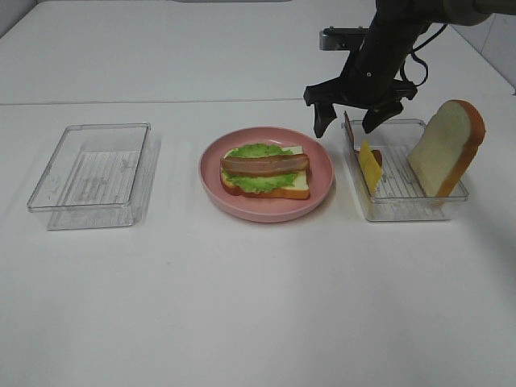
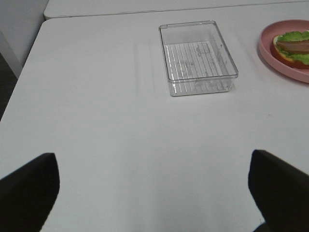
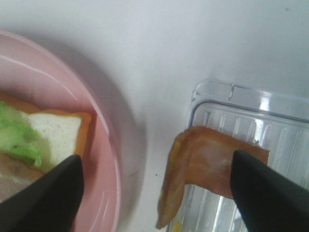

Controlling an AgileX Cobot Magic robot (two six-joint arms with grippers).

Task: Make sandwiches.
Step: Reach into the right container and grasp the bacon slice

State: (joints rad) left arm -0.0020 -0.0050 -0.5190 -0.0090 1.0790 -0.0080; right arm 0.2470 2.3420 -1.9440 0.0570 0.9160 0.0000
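While the right gripper (image 1: 347, 126) hangs over the far-left corner of the right tray (image 1: 407, 211), the sandwich (image 1: 265, 171) sits on the pink plate (image 1: 211, 173) mid-table, between the two trays.

Sandwich is an open stack: square white bread with an orange-brown crust, ruffled green lettuce over it, and one long brown glossy strip laid lengthwise on top. The plate is round, smooth, with a shallow rim.

Right tray: clear rigid plastic, rectangular, ribbed floor. It holds:
- spare bread slice (image 1: 446, 149), thick with a domed top, standing tilted against the right wall
- cheese slice (image 1: 370, 165), flat yellow square, on edge near the left wall
- loose bacon strip (image 3: 203, 166), thin, orange-brown, draped over the tray's far-left rim

Left tray (image 1: 105, 126): same clear ribbed type, well left of the plate. The table (image 1: 242, 306) is matte white.

Right arm comes down from the far right with the wrist pitched down. Its black fingers (image 3: 48, 193) are spread wide either side of the loose bacon strip, clamping nothing.

Left gripper (image 2: 152, 193) shows only in its wrist view. It is over bare table on the left side, fingers wide apart, holding nothing.
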